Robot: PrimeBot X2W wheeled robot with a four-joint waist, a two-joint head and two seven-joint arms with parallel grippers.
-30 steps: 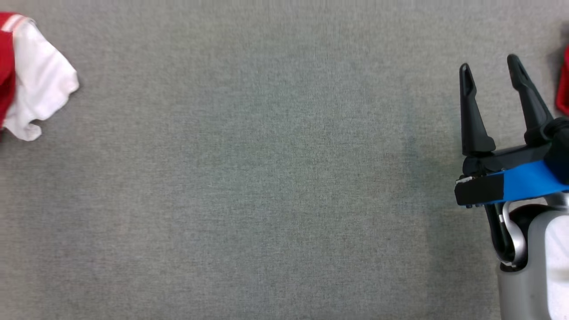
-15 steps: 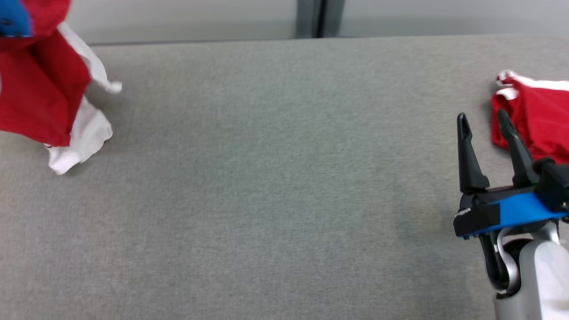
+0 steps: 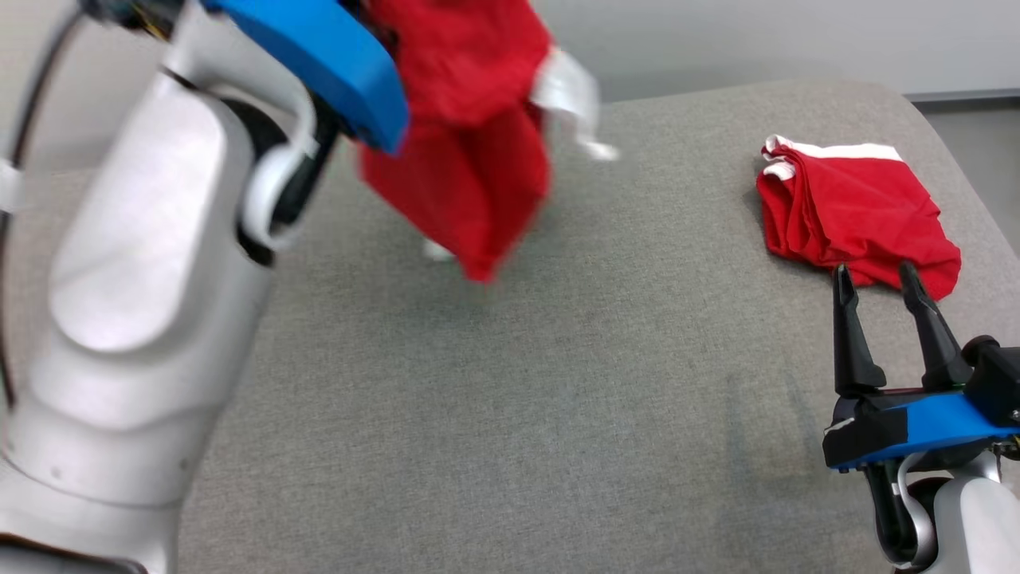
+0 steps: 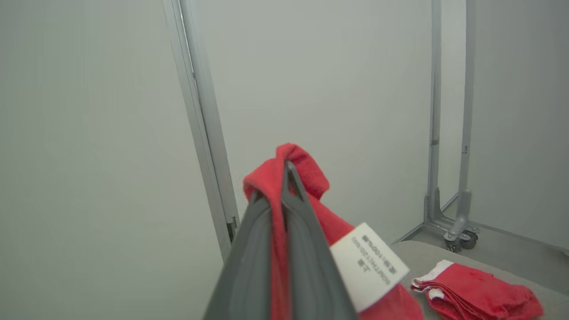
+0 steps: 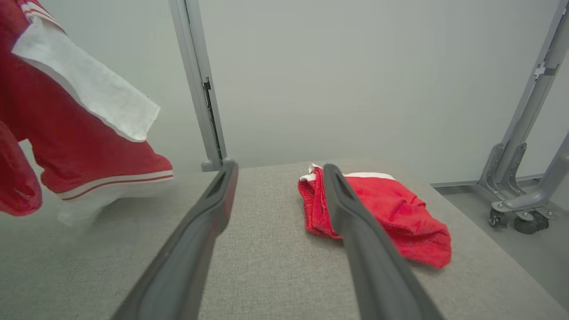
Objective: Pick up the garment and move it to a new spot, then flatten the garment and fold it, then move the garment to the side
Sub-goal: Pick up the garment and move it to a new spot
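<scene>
Red fabric with white trim, the garment (image 3: 466, 151) hangs in the upper middle of the head view, bunched and blurred, its lowest point close over the grey cloth-covered table (image 3: 558, 399); whether it touches the surface cannot be told. The pale left arm (image 3: 135, 279) rises along the left side of that view, its blue wrist plate at the top edge beside the cloth. In the left wrist view the left gripper (image 4: 273, 182) has its 2 dark fingers pressed together, with a fold of the red cloth pinched between them and bulging over their tips. A white label (image 4: 369, 266) with small print hangs from the cloth just right of the fingers. In the right wrist view the garment shows at the upper left, with a white panel and a red-and-white striped hem hanging over the table

The right gripper (image 3: 872, 275) sits at the lower right of the head view, fingers pointing up the frame and spread wide with nothing between them. Just above its fingertips in the picture lies a second red garment (image 3: 857, 215), a crumpled pile with a white band along its top edge, resting on the table at the upper right. A grey metal post (image 5: 198, 80) rises behind the table's far edge, and a wheeled stand (image 5: 520, 213) is on the floor at the right
</scene>
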